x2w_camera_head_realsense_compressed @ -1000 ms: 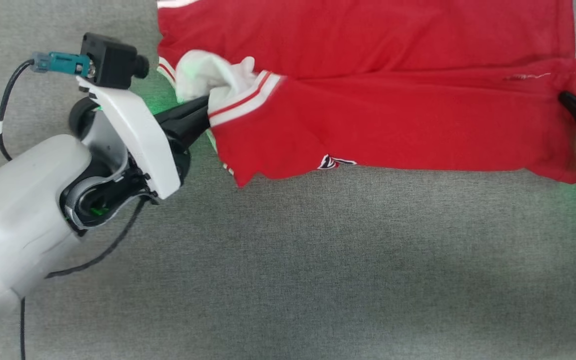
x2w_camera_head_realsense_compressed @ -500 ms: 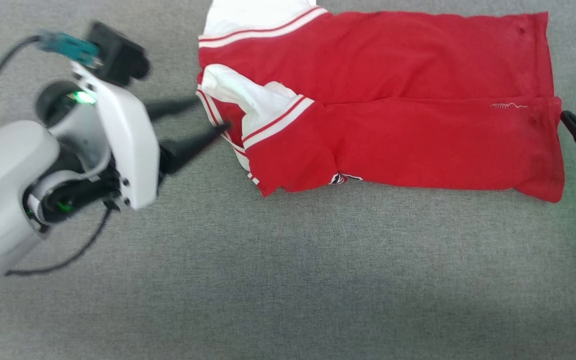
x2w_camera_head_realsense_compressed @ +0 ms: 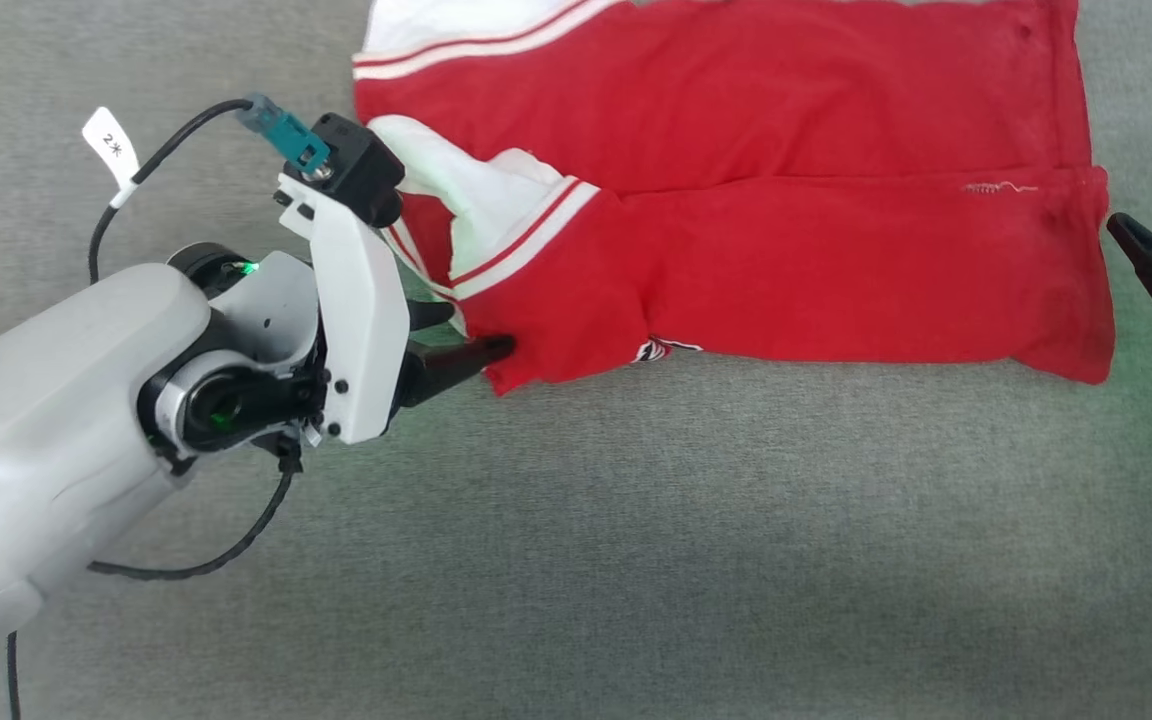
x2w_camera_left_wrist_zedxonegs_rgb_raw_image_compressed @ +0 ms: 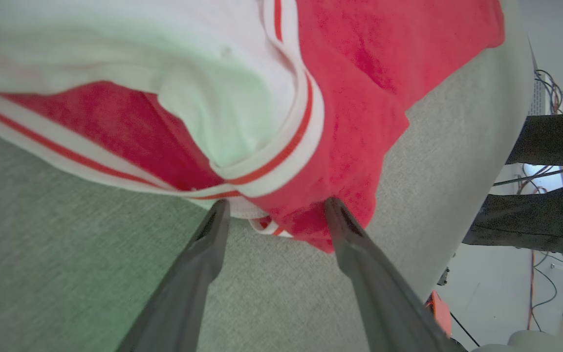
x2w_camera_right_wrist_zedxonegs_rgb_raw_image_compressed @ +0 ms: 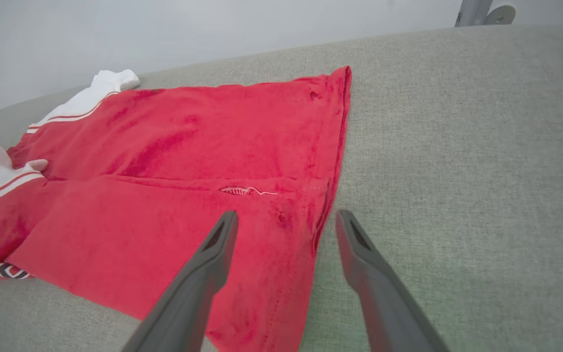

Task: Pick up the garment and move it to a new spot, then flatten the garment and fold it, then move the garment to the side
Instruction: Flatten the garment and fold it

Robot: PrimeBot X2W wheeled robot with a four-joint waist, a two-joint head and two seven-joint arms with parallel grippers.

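A: We label the garment (x2w_camera_head_realsense_compressed: 786, 270) red; beside the left gripper (x2w_camera_left_wrist_zedxonegs_rgb_raw_image_compressed: 276, 203), a white sleeve (x2w_camera_head_realsense_compressed: 481, 200) with red-striped white trim.
B: We note dark fingers (x2w_camera_left_wrist_zedxonegs_rgb_raw_image_compressed: 188, 274), grey woven surface (x2w_camera_head_realsense_compressed: 636, 560).

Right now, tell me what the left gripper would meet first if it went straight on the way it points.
The garment: the left gripper, jaws open, points at its folded red corner right at the fingertips, though depth is unclear.
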